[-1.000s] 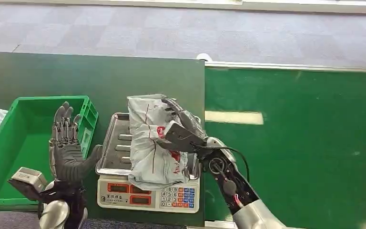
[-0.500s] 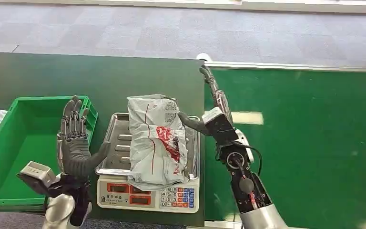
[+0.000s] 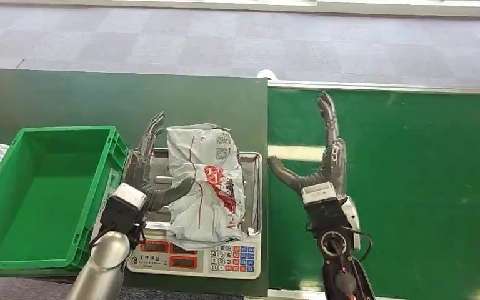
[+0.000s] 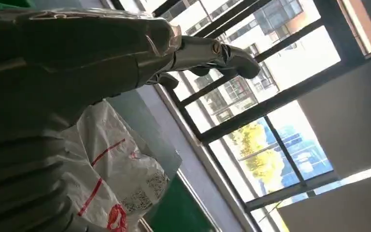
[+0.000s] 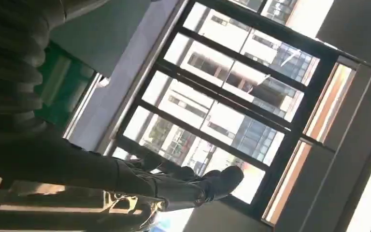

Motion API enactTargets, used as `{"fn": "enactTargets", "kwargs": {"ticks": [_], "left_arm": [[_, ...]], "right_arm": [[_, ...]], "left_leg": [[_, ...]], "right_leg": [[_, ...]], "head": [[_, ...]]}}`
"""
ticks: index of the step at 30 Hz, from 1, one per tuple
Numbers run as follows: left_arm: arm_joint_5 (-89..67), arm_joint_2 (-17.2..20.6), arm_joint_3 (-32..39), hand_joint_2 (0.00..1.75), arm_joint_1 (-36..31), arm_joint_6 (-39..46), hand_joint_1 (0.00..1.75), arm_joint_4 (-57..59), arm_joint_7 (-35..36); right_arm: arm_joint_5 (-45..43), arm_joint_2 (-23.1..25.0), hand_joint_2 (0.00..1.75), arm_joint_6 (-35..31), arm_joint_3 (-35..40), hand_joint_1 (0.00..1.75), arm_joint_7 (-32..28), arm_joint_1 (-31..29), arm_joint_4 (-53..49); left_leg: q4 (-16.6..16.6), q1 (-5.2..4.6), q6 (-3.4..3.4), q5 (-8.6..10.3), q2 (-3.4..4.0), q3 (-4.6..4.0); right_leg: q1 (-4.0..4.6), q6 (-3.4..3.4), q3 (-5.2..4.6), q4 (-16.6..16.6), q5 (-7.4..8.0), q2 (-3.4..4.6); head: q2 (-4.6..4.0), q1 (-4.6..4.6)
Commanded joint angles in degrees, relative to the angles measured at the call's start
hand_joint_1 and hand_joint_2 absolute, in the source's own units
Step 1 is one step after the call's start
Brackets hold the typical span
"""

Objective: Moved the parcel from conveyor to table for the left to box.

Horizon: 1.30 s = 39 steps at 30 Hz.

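The right hand (image 3: 317,169) has let go and pulled back over the belt (image 3: 412,187), fingers spread, while the left hand (image 3: 147,178) now reaches the parcel (image 3: 203,184) on the scale (image 3: 194,253), thumb touching, ready to box it

1. Your left hand (image 3: 147,172) sits in the narrow gap between the green crate (image 3: 12,206) wall and the parcel (image 3: 203,181); both hem it in.
2. The parcel covers most of the scale (image 3: 194,253) tray; its keypad stays exposed at the near edge.
3. Your right hand (image 3: 319,169) stands, fingers spread, above bare conveyor (image 3: 412,187).
4. The tabletop (image 3: 100,100) beyond the crate and scale offers free passage.
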Motion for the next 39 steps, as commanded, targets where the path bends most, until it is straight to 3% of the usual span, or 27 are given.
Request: {"fn": "enactTargets", "kwargs": {"ticks": [1,6,11,17,24,35,36,37,38,39], "left_arm": [[-3.4,2.5,-2.2,1.75,-3.9,-0.4,0.0,5.4,3.1],[-7.1,3.0,-1.2,1.75,-6.7,-0.2,0.0,7.5,5.9],[-10.3,3.5,-1.7,1.75,-8.9,0.7,0.0,12.3,6.0],[-20.5,3.9,-4.7,1.75,-12.2,2.9,0.0,16.3,9.7],[-31.4,2.5,-9.8,1.75,-17.4,-5.0,0.0,28.3,17.0],[-34.1,1.5,-12.4,1.75,-21.7,-12.3,0.03,41.1,17.4],[-34.1,1.4,-12.5,1.75,-22.1,-12.5,0.75,42.0,17.2],[-34.1,1.4,-12.5,1.75,-22.1,-12.5,0.75,42.0,17.2],[-33.4,1.3,-12.2,1.75,-22.3,-13.0,1.54,42.5,16.4],[-31.6,1.2,-11.5,1.75,-22.2,-13.8,1.62,42.6,14.9]], "right_arm": [[3.5,-4.4,1.75,-3.6,-3.2,0.0,-0.1,11.7,-7.4],[-0.4,-4.9,1.75,-4.8,-6.8,0.0,-1.0,19.4,-11.0],[-1.1,-5.1,1.75,-6.6,-6.8,0.0,-2.7,23.1,-11.0],[-2.2,-4.6,1.75,-6.0,-4.9,0.0,-3.2,23.4,-9.9],[-0.8,-4.4,1.75,-4.4,-4.9,0.0,-2.8,21.6,-9.0],[-0.9,-4.5,1.75,-4.2,-5.8,0.0,-3.3,21.3,-8.8],[-0.8,-4.6,1.75,-4.2,-5.7,0.0,-3.3,21.3,-8.8],[-0.8,-4.6,1.75,-4.2,-5.7,0.0,-3.3,21.3,-8.8],[-0.7,-4.7,1.75,-4.3,-5.7,0.0,-3.2,21.5,-8.8],[-0.5,-4.7,1.75,-4.4,-5.7,0.0,-3.0,21.6,-9.0]], "left_leg": [[-0.1,0.02,0.07,0.05,-0.24,0.07],[-0.1,0.02,0.07,0.05,-0.32,0.0],[-0.1,0.01,0.09,0.08,-0.35,0.03],[-0.1,0.0,0.08,0.03,-0.14,0.01],[0.0,-0.01,0.07,0.02,-0.12,0.03],[-0.1,-0.02,0.1,0.05,-0.11,0.08],[-0.1,-0.03,0.08,0.03,-0.1,0.07],[-0.1,-0.02,0.12,0.08,-0.14,0.07],[-0.1,-0.03,0.1,0.07,-0.11,0.07],[0.0,-0.01,0.07,0.02,-0.08,0.08]], "right_leg": [[0.04,-0.1,0.17,-0.1,-0.02,-0.28],[0.05,-0.09,0.14,-0.1,-0.04,-0.35],[0.05,-0.13,0.17,-0.1,-0.03,-0.41],[0.03,-0.1,0.09,-0.1,-0.02,-0.22],[0.01,-0.06,0.11,-0.1,-0.01,-0.18],[0.02,-0.1,0.15,-0.1,0.03,-0.17],[0.0,-0.07,0.14,-0.1,0.01,-0.13],[0.02,-0.12,0.18,-0.1,0.05,-0.2],[0.01,-0.1,0.19,-0.1,0.04,-0.19],[0.0,-0.05,0.19,-0.1,0.01,-0.14]], "head": [[0.0,0.0],[0.0,0.02],[0.0,0.0],[0.0,0.0],[0.0,0.0],[0.0,0.0],[0.0,0.0],[0.0,0.0],[0.0,0.0],[0.0,0.02]]}}
